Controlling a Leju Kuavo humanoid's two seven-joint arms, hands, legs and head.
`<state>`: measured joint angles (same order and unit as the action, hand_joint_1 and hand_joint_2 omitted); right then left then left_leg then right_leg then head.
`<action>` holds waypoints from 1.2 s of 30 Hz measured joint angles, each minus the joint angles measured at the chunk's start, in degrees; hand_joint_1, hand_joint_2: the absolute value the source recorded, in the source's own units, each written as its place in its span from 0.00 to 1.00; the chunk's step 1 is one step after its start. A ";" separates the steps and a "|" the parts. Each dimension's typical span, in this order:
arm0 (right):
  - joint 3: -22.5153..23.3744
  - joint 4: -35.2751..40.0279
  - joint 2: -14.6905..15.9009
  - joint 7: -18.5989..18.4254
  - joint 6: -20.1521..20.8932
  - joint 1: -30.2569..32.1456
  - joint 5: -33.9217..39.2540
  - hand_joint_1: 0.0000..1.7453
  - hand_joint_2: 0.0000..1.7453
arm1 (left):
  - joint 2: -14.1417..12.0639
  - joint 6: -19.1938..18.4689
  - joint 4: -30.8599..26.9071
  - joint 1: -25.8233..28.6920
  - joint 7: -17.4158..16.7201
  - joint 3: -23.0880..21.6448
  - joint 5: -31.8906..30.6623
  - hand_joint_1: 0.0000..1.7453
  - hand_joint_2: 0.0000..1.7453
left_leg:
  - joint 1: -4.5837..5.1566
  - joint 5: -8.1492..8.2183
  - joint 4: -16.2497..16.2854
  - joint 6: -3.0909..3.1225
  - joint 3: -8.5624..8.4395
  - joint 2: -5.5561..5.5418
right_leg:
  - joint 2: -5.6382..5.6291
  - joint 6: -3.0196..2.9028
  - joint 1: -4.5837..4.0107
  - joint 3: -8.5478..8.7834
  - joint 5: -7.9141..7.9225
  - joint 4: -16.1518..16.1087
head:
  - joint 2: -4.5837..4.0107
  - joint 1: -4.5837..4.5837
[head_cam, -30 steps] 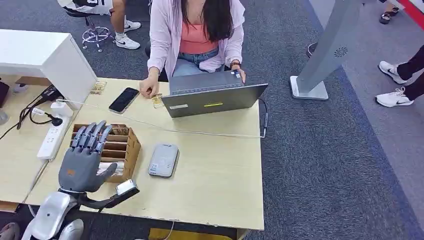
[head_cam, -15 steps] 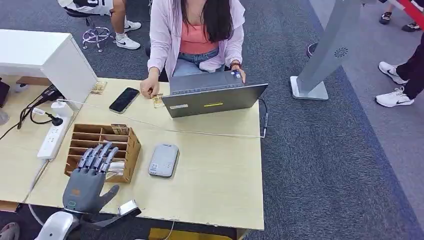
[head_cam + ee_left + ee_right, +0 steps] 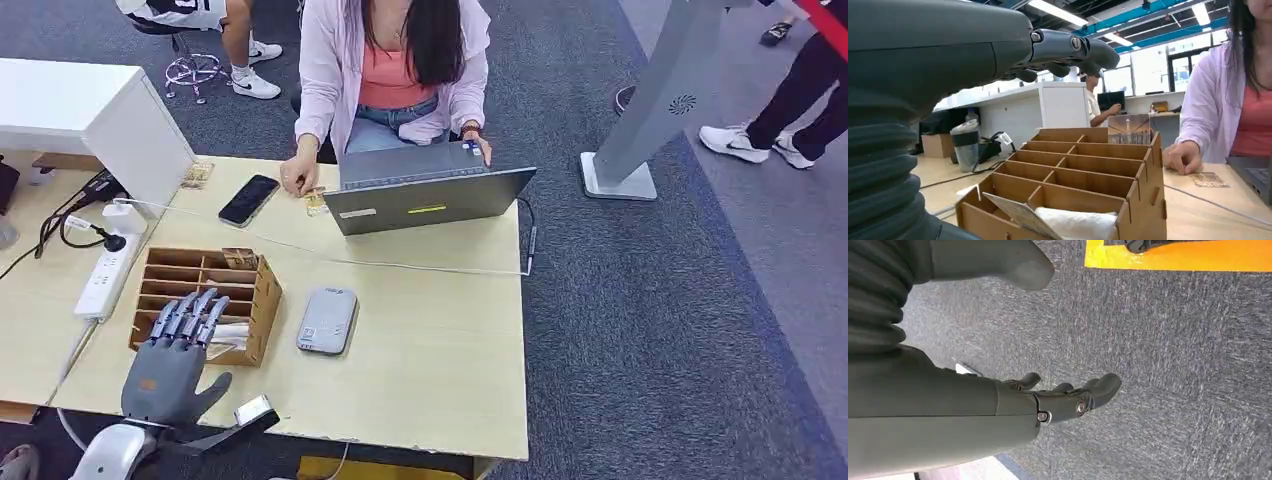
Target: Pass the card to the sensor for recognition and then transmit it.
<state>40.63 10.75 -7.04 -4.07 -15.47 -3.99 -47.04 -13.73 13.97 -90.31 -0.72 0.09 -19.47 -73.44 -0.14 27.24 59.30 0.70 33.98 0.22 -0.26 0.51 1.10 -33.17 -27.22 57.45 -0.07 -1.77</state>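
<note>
Cards: two in organizer (image 3: 262, 290); one sensor (image 3: 327, 320); left hand (image 3: 172, 362), right hand (image 3: 1068, 400) spread, empty.

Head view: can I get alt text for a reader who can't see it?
The robot's grey left hand hovers open-fingered over the near end of a brown wooden slotted organizer on a pale wooden table. A flat grey card sensor lies right of it; beyond, a seated person in a pink jacket uses a grey laptop.

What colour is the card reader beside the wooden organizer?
Light grey; the card reader shows best in the head view, lying flat on the table.
</note>
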 joint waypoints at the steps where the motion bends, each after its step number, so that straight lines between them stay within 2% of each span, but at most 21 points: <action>1: 0.00 0.00 0.00 0.00 0.00 0.00 0.00 0.00 1.00 | 0.00 -0.04 0.00 0.00 0.00 0.00 -0.02 0.00 1.00 | 0.00 0.00 0.00 0.00 0.00 0.00 | 0.00 0.00 0.00 0.00 0.00 0.00 | 0.00 0.00; 36: 0.37 0.02 0.00 -0.57 0.11 0.00 -2.12 0.00 1.00 | 0.77 -1.81 1.60 0.00 -2.97 3.93 -0.26 0.00 1.00 | 0.00 0.00 0.00 0.00 0.01 0.00 | 0.00 0.00 0.00 0.00 0.00 0.00 | 0.00 0.00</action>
<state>41.00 10.78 -7.04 -4.63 -15.37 -3.99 -49.16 -12.96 12.15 -88.72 -0.72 -2.88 -15.54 -73.70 -0.14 27.24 59.30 0.70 34.00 0.21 -0.26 0.51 1.10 -33.17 -27.22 57.45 -0.07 -1.77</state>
